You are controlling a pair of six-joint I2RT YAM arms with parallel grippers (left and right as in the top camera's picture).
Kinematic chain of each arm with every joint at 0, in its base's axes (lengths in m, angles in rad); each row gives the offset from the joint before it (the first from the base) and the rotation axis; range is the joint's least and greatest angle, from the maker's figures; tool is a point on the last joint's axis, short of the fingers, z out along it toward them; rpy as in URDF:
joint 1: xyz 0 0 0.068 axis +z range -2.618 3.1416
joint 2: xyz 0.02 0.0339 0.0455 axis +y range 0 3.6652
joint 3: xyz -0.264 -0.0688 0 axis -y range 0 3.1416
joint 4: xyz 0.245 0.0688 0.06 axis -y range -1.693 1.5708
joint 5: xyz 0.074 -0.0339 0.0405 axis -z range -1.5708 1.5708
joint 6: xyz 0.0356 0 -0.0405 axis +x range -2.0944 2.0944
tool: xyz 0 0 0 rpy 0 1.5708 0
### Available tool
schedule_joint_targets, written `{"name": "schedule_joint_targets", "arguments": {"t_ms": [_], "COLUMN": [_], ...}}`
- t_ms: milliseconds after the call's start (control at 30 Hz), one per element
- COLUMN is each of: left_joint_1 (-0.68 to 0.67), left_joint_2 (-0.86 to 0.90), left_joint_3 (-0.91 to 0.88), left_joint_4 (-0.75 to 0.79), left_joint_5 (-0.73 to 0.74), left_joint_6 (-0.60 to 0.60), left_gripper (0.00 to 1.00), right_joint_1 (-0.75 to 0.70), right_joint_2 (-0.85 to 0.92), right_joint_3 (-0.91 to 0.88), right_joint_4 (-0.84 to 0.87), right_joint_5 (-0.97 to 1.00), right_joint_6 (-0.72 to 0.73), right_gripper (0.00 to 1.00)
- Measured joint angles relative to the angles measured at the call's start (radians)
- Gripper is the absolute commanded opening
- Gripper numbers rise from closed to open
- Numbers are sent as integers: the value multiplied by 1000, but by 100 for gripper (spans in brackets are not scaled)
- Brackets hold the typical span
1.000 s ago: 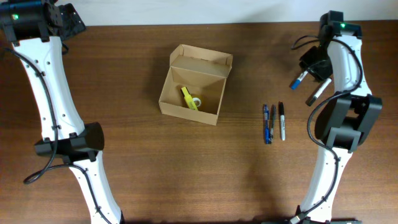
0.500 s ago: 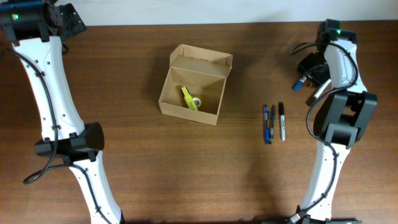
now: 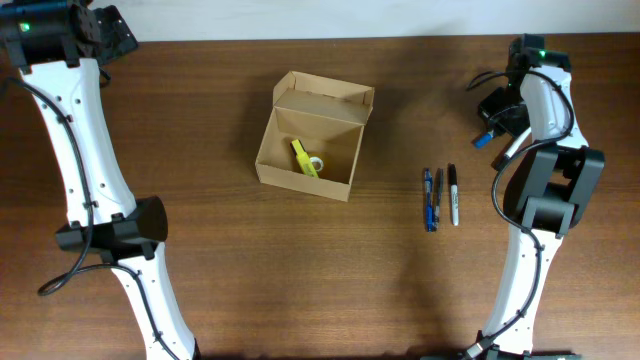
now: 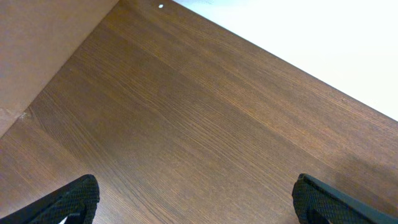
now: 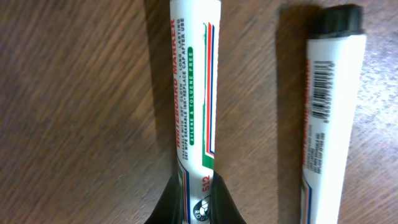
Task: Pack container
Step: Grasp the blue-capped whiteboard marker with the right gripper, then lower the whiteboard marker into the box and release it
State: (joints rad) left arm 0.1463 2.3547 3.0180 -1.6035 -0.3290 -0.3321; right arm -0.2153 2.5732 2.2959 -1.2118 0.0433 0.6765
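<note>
One cardboard box [image 3: 301, 178], open, upper middle of the overhead frame. Inside it, one yellow marker [image 3: 301, 156] and one pale ring [image 3: 317, 163]. Right of centre on the table, three in a row: two dark-blue pens [image 3: 428, 200], one black-and-white marker [image 3: 453, 197]. Upper right, two more: one blue-capped whiteboard marker [image 3: 483, 139], one black-capped whiteboard marker [image 5: 329, 112].

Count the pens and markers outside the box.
5. Three pens lie side by side right of the box. The held marker is in the right gripper; a second marker lies beside it. The yellow item inside the box isn't counted; others may be hidden.
</note>
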Motion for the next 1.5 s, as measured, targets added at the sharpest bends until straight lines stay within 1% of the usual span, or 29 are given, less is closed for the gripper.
{"name": "schedule_joint_targets", "arguments": {"t_ms": [167, 300, 367, 400, 600, 767, 900, 1000, 1100, 1267, 1500], "left_joint_1": [0, 0, 0, 0, 0, 0, 0, 0, 0, 0, 0], "left_joint_2": [0, 0, 0, 0, 0, 0, 0, 0, 0, 0, 0], "left_joint_3": [0, 0, 0, 0, 0, 0, 0, 0, 0, 0, 0], "left_joint_4": [0, 0, 0, 0, 0, 0, 0, 0, 0, 0, 0], "left_joint_5": [0, 0, 0, 0, 0, 0, 0, 0, 0, 0, 0], "left_joint_6": [0, 0, 0, 0, 0, 0, 0, 0, 0, 0, 0], "left_gripper": [100, 100, 100, 100, 100, 100, 100, 100, 100, 100, 100], "right_joint_1": [0, 13, 39, 48, 200, 374, 540, 641, 694, 713, 713], "right_joint_2": [0, 0, 0, 0, -21, -101, -172, -188, -174, -143, -131], "right_joint_3": [4, 36, 90, 113, 440, 699, 808, 808, 756, 583, 330], "right_joint_4": [10, -39, -93, -112, -306, -403, -451, -468, -468, -406, -274], "right_joint_5": [-66, -159, -199, -208, -254, -261, -258, -242, -224, -190, -174], "right_joint_6": [-82, -220, -316, -342, -597, -793, -962, -1059, -1144, -1228, -1252], "right_gripper": [4, 4, 4, 4, 4, 4, 4, 4, 4, 4, 4]}}
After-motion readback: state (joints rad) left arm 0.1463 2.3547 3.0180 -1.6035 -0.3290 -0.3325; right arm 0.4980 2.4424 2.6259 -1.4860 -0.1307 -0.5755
